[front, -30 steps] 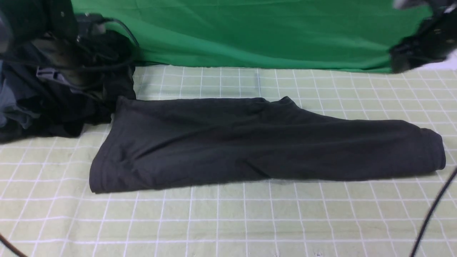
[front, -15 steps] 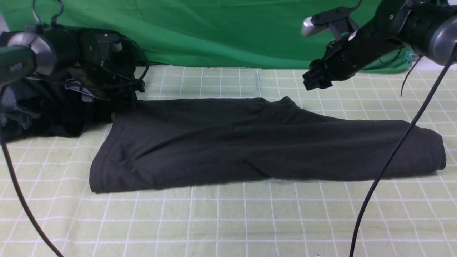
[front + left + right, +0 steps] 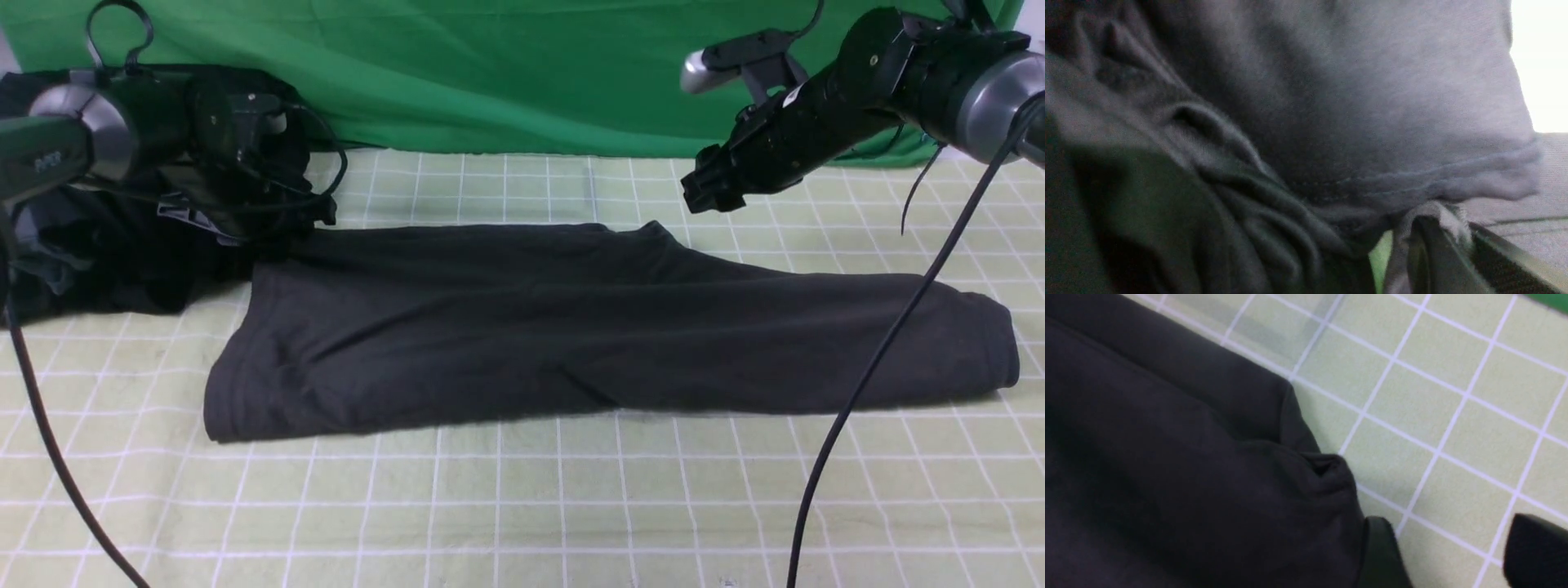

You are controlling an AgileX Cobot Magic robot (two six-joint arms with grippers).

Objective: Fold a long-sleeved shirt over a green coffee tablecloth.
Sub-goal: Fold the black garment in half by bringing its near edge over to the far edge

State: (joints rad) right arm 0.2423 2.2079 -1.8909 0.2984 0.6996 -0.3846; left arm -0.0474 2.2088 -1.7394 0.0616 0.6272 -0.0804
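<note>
Gridded tablecloth (image 3: 522, 506), shirt (image 3: 571, 327) near right gripper (image 3: 700, 192)

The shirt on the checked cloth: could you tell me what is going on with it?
The long-sleeved shirt lies folded into a long band on the green coffee tablecloth. The left gripper is shut, apparently pinching the shirt's far left corner beside a pile of dark garments. The right gripper hovers open above the far edge, touching nothing.

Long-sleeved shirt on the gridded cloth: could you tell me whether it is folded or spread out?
Folded: the long-sleeved shirt lies as a narrow band across the green coffee tablecloth, no sleeve spread out.
</note>
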